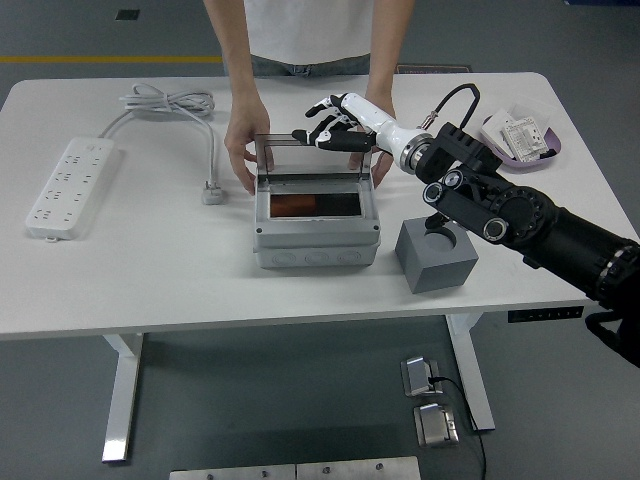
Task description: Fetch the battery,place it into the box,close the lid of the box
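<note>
A grey box (pixel 316 222) stands mid-table with its clear lid (pixel 312 158) raised upright. An orange battery (pixel 293 206) lies inside it. My right hand (pixel 322 131), white with black fingers, is open and empty, and reaches over the lid's top edge with its fingertips at it. A person at the far side holds the box with one hand (pixel 243 146) at the left of the lid and the other hand (pixel 384 160) at the right. My left arm is out of view.
A grey cube with a round hole (pixel 436 252) stands right of the box. A white power strip (pixel 69 184) with its cable (pixel 180 108) lies at the left. A purple tray of small items (pixel 523 138) sits at the far right.
</note>
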